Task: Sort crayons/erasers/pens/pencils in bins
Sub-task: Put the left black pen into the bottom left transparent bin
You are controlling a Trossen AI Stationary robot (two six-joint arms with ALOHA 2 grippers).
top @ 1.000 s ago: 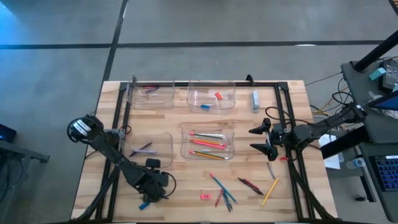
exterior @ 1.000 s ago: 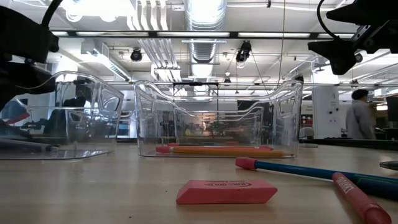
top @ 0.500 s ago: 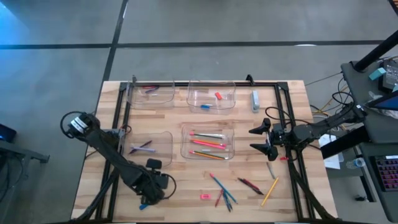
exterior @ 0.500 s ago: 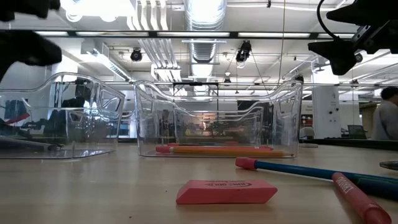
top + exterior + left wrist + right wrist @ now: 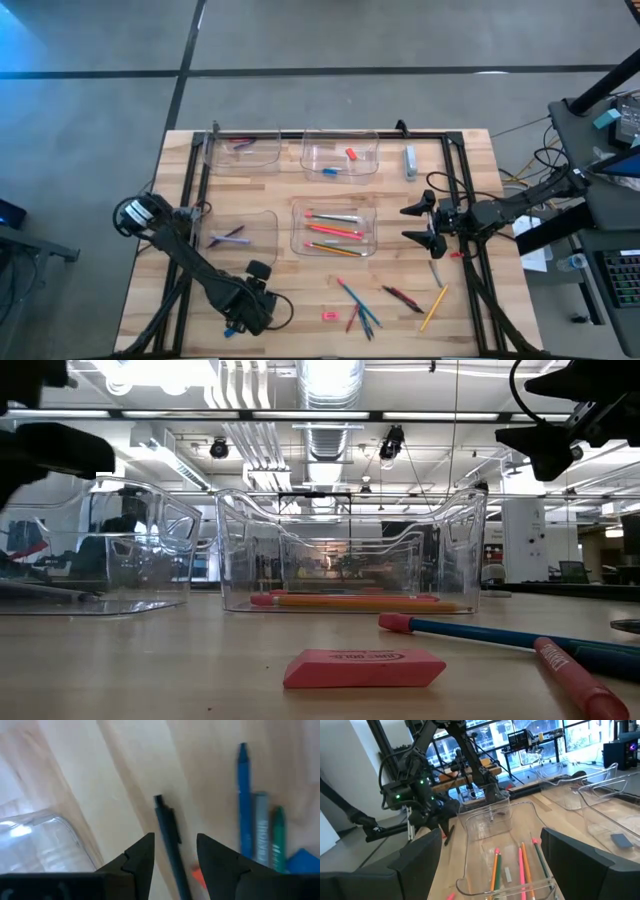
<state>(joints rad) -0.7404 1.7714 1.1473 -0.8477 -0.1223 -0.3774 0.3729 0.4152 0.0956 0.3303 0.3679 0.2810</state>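
The slim dark pen with a pocket clip sits in the gap between the left gripper fingers, which stand partly apart, not pinching it. Gripper and pen are at the front left of the wooden table, just in front of the clear plastic bin holding two purple pens.

Compared with a second ago, the left gripper has shifted slightly nearer the front edge. Its elbow swung outward and has come back in.

A flat pink eraser and loose blue and red crayons lie to its right.

The right gripper, fingers spread wide, has not moved; it hangs beside the clear bin of orange and pink pencils.

A person seen earlier in the room behind is gone.
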